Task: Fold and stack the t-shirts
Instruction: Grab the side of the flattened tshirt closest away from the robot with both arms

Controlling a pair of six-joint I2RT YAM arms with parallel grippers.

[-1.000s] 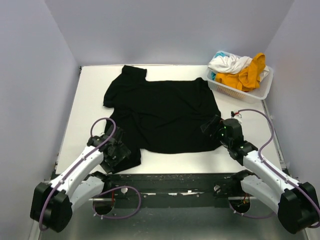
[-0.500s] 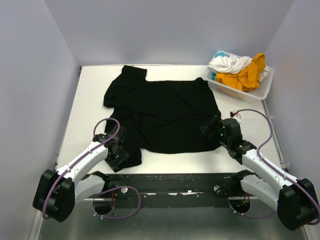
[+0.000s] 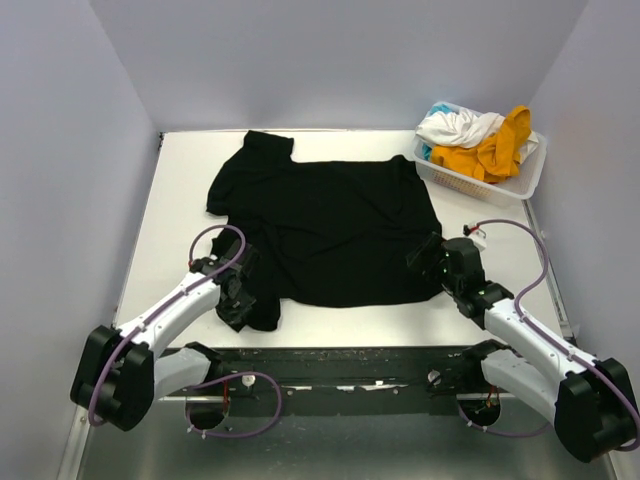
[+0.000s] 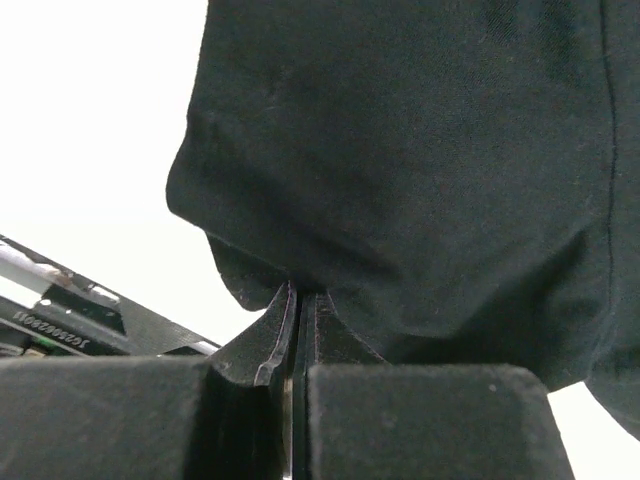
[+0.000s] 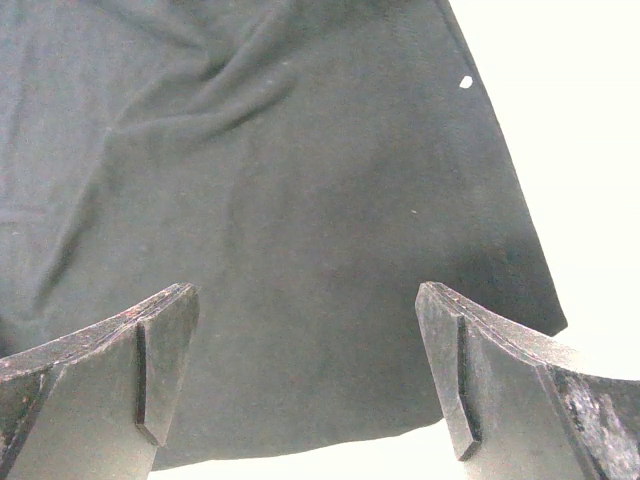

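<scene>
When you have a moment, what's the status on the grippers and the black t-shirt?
Left gripper shut on black t-shirt, near-left edge. Right gripper open over its near-right corner. Shirt spread out; basket stands apart.

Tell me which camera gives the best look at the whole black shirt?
The top external view: the black t-shirt lies spread on the table, nearly all visible. The left wrist view shows only a bunched edge pinched in the shut left gripper; the right wrist view only a corner beyond the open right gripper.
</scene>
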